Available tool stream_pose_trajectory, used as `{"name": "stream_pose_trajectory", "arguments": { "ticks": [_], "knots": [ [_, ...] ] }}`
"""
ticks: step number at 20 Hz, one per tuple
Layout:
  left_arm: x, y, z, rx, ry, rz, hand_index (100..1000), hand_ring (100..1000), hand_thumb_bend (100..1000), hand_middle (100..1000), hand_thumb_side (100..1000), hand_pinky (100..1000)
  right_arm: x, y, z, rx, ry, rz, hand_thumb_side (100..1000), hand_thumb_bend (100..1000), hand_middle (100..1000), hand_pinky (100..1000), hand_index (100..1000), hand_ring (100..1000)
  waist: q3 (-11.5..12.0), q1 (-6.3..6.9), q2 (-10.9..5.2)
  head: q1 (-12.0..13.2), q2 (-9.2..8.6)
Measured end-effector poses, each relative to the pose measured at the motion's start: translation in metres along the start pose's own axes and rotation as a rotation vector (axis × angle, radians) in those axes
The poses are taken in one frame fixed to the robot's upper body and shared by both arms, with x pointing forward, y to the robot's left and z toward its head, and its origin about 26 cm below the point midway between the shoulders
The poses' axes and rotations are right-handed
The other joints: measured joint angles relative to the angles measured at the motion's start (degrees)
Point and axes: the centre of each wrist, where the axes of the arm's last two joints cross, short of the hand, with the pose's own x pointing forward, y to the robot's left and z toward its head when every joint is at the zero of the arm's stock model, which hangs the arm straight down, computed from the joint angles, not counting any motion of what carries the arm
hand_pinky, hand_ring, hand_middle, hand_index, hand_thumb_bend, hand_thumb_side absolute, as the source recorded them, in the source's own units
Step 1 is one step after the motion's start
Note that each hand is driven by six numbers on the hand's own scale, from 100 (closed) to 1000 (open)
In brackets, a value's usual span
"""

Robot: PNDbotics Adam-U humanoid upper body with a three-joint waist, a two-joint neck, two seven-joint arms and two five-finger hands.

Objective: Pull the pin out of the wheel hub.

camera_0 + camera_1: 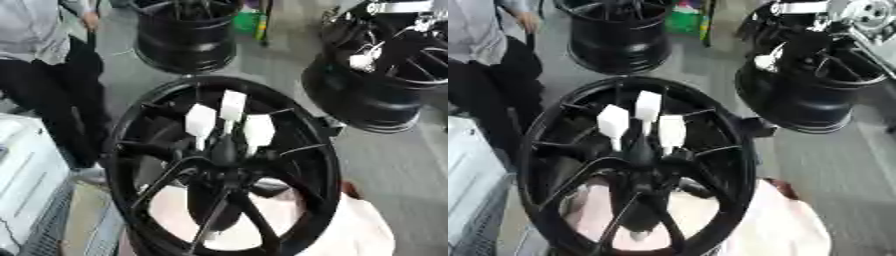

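Note:
A large black wheel hub (325, 165) fills the middle of both eye views, lying on a white cloth. Three white pins (233, 105) stand upright close together at its centre, above the spokes. My right arm, with silver joints (866, 14), comes in from the upper right corner. My right hand (800, 46) hangs over a second black wheel hub (363, 102) at the right, and its dark fingers seem curled round a small white pin (764, 61) near that hub's rim. The left hand shows in neither view.
A third black wheel hub (182, 46) stands at the back centre on the grey floor. A person in dark trousers (39, 95) stands at the left, next to a white box (26, 170). The white cloth (367, 230) spreads out below the near hub.

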Motion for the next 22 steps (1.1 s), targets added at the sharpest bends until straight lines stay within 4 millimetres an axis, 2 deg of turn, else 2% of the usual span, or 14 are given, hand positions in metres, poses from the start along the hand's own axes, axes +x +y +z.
{"name": "stream_pose_trajectory", "arguments": {
  "ticks": [10,14,16,17,18,22],
  "knots": [
    [0.000,0.000,0.000,0.002,0.001,0.000,839,885,202,632,581,798,-0.008,-0.001,-0.002,-0.002,0.006,-0.005,292,181,791,860,850,830,0.04,-0.01,0.00,0.00,-0.01],
    [0.000,0.000,0.000,0.002,0.001,-0.001,839,885,202,632,581,798,-0.001,-0.001,-0.010,0.018,-0.014,0.018,306,209,801,861,854,837,0.17,0.00,0.00,-0.14,-0.04],
    [0.000,0.000,0.000,0.003,0.001,-0.001,839,885,202,632,581,798,0.005,0.002,-0.018,0.044,-0.026,0.033,322,242,810,864,857,846,0.30,0.00,0.00,-0.23,-0.06],
    [0.000,0.000,0.000,0.003,0.001,-0.001,839,885,202,631,582,798,0.008,0.004,-0.022,0.060,-0.029,0.042,319,291,812,864,859,847,0.41,0.00,0.00,-0.25,-0.10],
    [0.000,0.001,0.001,0.003,0.002,-0.001,839,885,201,631,583,798,0.012,0.006,-0.026,0.076,-0.031,0.051,330,255,814,864,861,849,0.47,0.00,0.00,-0.25,-0.19],
    [-0.001,0.001,0.001,0.005,0.004,-0.003,839,885,200,631,584,798,0.027,0.017,-0.037,0.133,-0.036,0.087,351,267,818,864,869,853,0.67,-0.01,0.01,-0.20,-0.54]
  ]
}}
